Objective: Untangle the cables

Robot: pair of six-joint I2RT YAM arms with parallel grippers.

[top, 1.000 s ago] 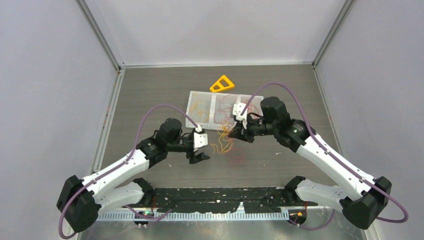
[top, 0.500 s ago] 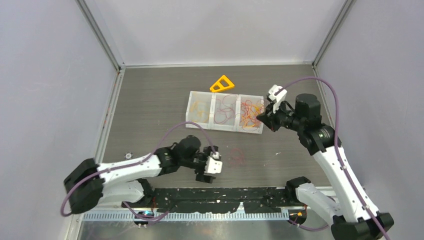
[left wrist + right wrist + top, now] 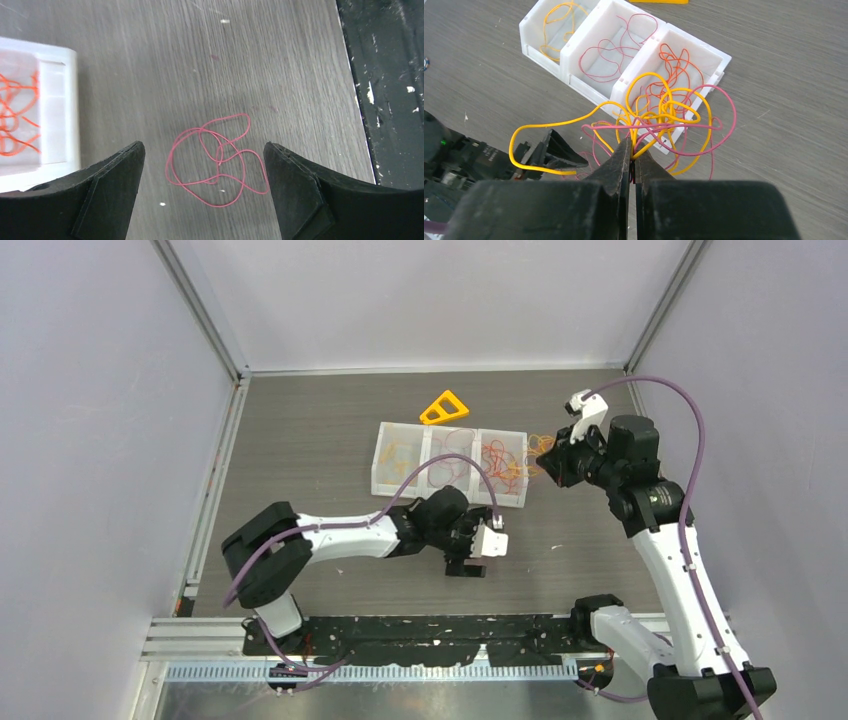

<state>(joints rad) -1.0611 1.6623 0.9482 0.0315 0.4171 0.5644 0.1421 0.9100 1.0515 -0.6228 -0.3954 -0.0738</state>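
Observation:
My right gripper (image 3: pixel 631 150) is shut on a tangle of yellow and pink cables (image 3: pixel 664 117) and holds it in the air past the right end of the white tray (image 3: pixel 379 472); the tangle shows small in the top view (image 3: pixel 541 448). My left gripper (image 3: pixel 205 165) is open and hovers low over a loose pink cable (image 3: pixel 215 157) lying coiled on the table; its fingers (image 3: pixel 107 185) stand on either side of it without touching. In the top view the left gripper (image 3: pixel 470 558) covers that cable.
The white tray (image 3: pixel 574 62) has three compartments holding yellow, pink and orange cables. An orange triangle (image 3: pixel 444 407) lies behind it. A black strip (image 3: pixel 385 90) runs along the table's near edge. Grey walls enclose the table.
My right gripper has lifted the tangle up and to the right, clear of the tray. My left arm has swung right across the table's front and now hovers over the loose pink cable.

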